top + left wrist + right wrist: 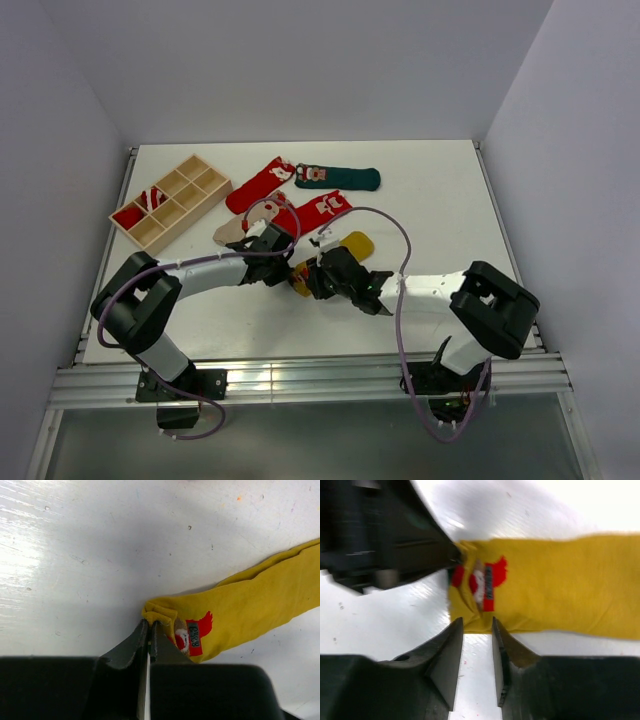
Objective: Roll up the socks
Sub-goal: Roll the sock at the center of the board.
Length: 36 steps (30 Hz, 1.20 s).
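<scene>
A mustard yellow sock (250,605) lies flat on the white table, its red-and-white figure patch (192,636) near the end closest to me. My left gripper (149,623) is shut on a bunched corner of that end. In the right wrist view the same sock (560,590) stretches away to the right. My right gripper (476,624) is open, its tips at the sock's near edge with only bare table between the fingers. From above, both grippers meet at the sock's end (300,276); the rest of the yellow sock (357,244) shows beyond the right arm.
Further back lie a red sock (258,185), a dark green sock (338,178), a red sock with a white patch (315,212) and a beige sock (230,232). A wooden compartment tray (205,185) at the back left holds red and striped fabric (150,198).
</scene>
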Available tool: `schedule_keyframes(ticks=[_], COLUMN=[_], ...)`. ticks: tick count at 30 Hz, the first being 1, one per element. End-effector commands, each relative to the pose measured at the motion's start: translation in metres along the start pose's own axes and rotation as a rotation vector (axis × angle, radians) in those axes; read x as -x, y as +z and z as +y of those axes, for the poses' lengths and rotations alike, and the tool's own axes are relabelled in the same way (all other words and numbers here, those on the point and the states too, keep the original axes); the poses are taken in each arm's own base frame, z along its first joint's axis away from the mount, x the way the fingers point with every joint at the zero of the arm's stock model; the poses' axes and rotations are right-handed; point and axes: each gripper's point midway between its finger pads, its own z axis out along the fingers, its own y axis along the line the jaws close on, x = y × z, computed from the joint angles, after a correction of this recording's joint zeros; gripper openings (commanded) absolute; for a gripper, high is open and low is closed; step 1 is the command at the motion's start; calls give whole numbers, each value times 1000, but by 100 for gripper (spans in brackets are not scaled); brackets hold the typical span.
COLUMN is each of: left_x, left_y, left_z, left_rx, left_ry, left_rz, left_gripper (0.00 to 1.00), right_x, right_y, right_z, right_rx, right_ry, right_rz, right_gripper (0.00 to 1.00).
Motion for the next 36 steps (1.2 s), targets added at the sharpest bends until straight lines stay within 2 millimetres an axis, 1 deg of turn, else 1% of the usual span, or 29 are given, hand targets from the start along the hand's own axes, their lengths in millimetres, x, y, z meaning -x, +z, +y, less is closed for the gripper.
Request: schedule_keyframes(ticks=[1,3,4,6,9,11,13,15,16,17,19,26,29,30,32,33,36], left_x=[4,4,5,4,4,4,5,4,4,5,4,3,4,5,8,9,12], left_y=[-3,-4,-4,-5,-6,-7,-7,-6,-7,-7,-7,-7,-9,-10,-13,-15,-18], left_z=[7,7,8,6,6,6,4,6,4,4,4,2,-1,-2,-5,-6,-7], left_rx=[54,57,58,54,52,52,48,53,51,48,47,39,25,23,15,11,-1], left_ry=[23,22,19,16,12,12,9,11,10,11,9,5,4,3,1,-1,-12], left_rz=[-15,-15,-15,-15,-11,-11,-13,-10,-10,-11,-8,-2,-2,-6,-13,-16,-21], left_gripper=[0,0,0,0,0,0,0,1,0,0,0,0,0,0,0,0,0], right_x=[28,36,33,36,34,29,28,19,17,11,5,-20,-30,-35,-36,-38,-46], right_y=[-9,-11,-10,-8,-2,3,7,13,16,21,25,34,39,39,40,39,38], right_z=[13,22,27,34,44,48,49,49,48,45,37,32,27,22,17,10,-4], right_rx=[8,25,35,53,74,77,68,65,58,42,9,5,-22,-42,-74,-110,-187], right_ry=[-102,-134,-166,-187,-230,-258,-273,-288,-291,-299,-314,-343,-355,-366,-362,-370,-369], right_rz=[-132,-172,-173,-185,-182,-169,-163,-138,-132,-114,-97,-3,51,75,89,96,134], right_gripper=[38,43,44,45,45,45,44,43,43,43,43,43,43,43,43,42,32])
